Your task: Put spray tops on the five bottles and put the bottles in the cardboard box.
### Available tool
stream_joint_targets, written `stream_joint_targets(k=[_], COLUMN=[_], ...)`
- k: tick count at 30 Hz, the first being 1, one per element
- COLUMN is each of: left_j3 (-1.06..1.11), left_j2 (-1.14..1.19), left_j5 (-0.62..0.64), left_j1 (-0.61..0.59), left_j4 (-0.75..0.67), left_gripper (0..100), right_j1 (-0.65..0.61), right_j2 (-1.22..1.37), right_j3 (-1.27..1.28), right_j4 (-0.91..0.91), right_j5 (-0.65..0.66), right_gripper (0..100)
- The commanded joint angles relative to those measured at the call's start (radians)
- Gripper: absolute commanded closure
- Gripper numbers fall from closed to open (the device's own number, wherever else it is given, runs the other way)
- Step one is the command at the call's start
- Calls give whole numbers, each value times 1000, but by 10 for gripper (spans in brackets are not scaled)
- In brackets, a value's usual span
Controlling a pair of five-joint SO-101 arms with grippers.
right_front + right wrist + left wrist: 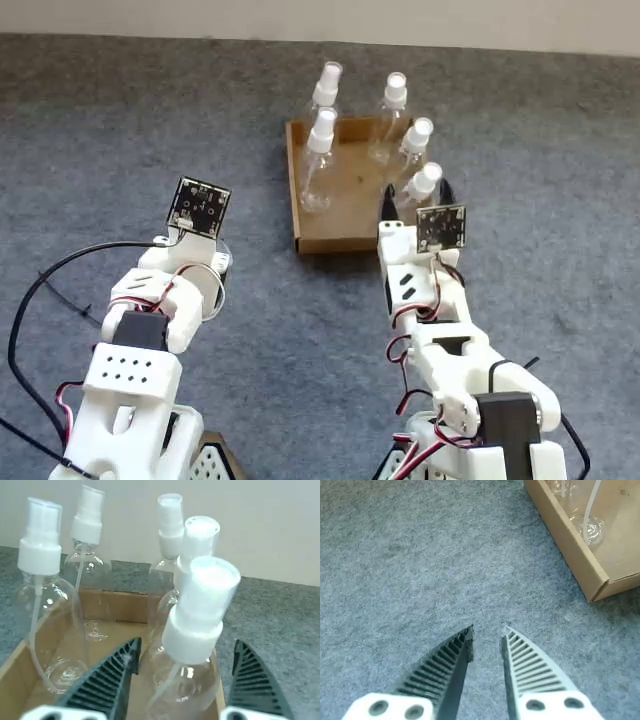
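1. Right gripper (pixel 186 644): jaws wide, straddling the bottle (pixel 197 605) at the box's (pixel 293 190) near corner.
2. Left gripper (pixel 487 630): jaws narrow, empty, beside the box.
3. Other bottles (pixel 318 165) stand upright in the box.

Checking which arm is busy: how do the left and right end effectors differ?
The left end effector hangs over bare carpet beside the box; the right end effector is at the box. Nothing lies between the left one's fingers; a capped bottle stands between the right one's. The left one's gap is narrow, the right one's wide. Both are open.
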Motion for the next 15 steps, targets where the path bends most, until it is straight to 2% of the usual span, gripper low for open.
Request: stream_joint_targets(k=[1,15], left_j3=[-5,-5], left_j2=[4,4], left_j5=[0,0], left_j1=[-12,-12], left_j4=[-23,-25], left_gripper=[912,912], right_j1=[-10,-7], right_j2=[-13,-13], right_j3=[-7,-15], right_j4=[-30,-25], right_j5=[12,15], right_gripper=[774,763])
